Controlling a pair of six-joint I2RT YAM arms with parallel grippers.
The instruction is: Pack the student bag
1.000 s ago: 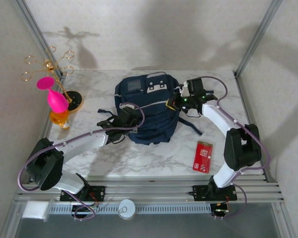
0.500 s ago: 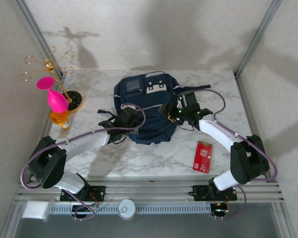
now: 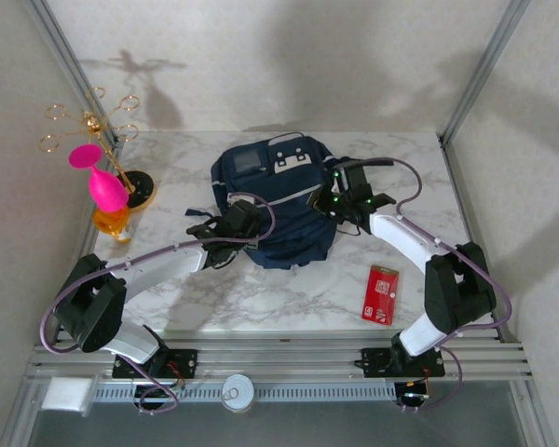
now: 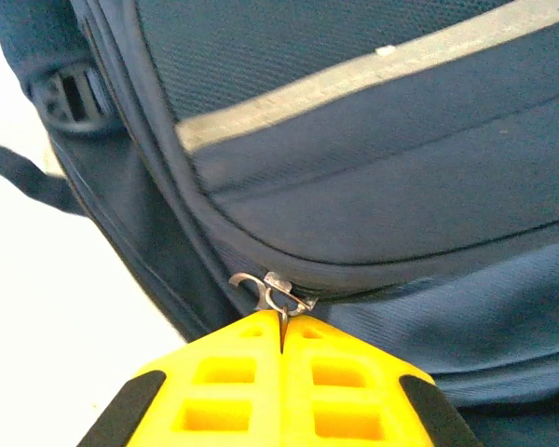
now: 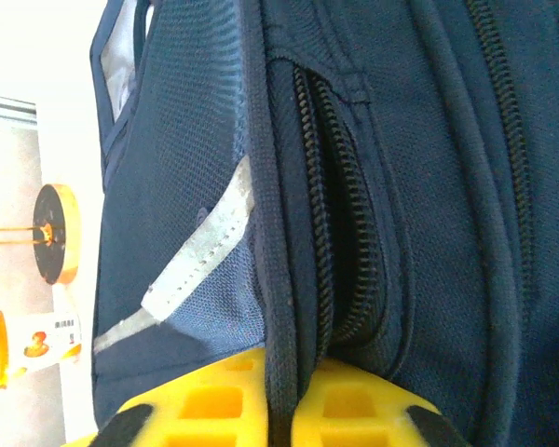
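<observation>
The student bag [image 3: 278, 200], navy with a light stripe, lies mid-table with its white patches at the far end. My left gripper [image 3: 245, 230] is at the bag's left lower side. In the left wrist view its yellow fingers [image 4: 233, 372] are shut on the metal zipper pull [image 4: 278, 293] of the front pocket, under the grey stripe [image 4: 354, 79]. My right gripper [image 3: 330, 200] is at the bag's right side. In the right wrist view it [image 5: 284, 365] is shut on a dark fabric edge [image 5: 278, 279] beside a partly parted zip [image 5: 321, 261].
A red flat box [image 3: 381, 294] lies on the marble table [image 3: 261, 298] at the front right. At the left stand a gold wire stand [image 3: 93, 126], a pink goblet [image 3: 101, 182] and an orange bottle [image 3: 112, 223]. Loose dark straps [image 3: 197, 216] trail off the bag's left side.
My right gripper shifted only slightly at the bag's right side and shut on the fabric edge by the zip. The left gripper keeps its hold on the zipper pull.
</observation>
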